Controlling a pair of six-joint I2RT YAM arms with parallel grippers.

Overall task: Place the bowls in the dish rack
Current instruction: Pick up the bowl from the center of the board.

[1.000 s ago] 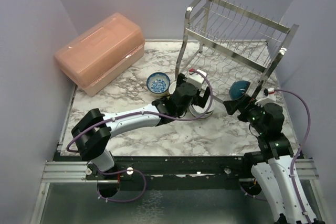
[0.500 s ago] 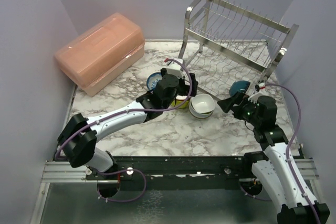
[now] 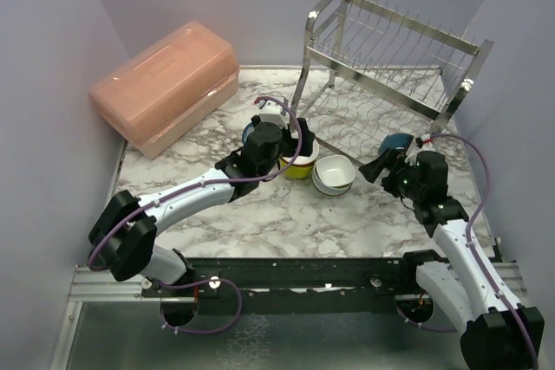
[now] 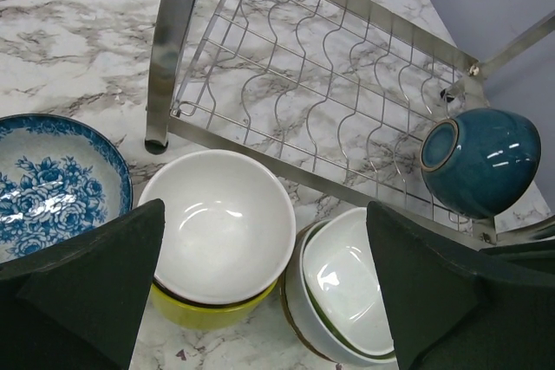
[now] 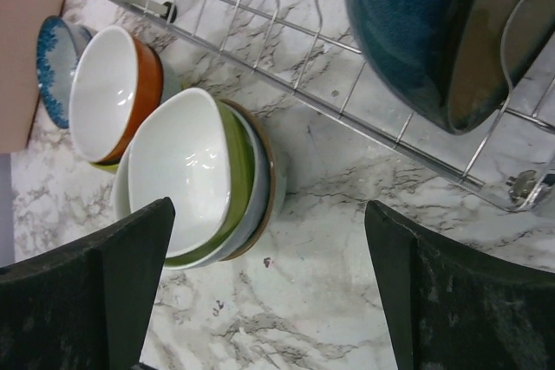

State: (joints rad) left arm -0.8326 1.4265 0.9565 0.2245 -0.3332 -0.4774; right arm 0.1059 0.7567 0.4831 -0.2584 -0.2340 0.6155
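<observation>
The left gripper (image 4: 264, 240) is hovering wide open and empty over a white-and-yellow bowl (image 4: 217, 223) just before the dish rack (image 4: 178, 32), apparently needing to descend onto its rim, while the right gripper (image 5: 269, 214) is hanging open and empty near the racked teal bowl (image 4: 481, 162).

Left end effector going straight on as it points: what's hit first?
Probably the dish rack; depth unclear.

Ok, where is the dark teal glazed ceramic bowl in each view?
Top external: teal bowl right of centre, on the steel wire rack's lower shelf.
Left wrist: teal bowl at right edge, on its side.
Right wrist: teal bowl fills the top right.
Shared landmark: the stacked white-lined bowls beside the rack.
</observation>
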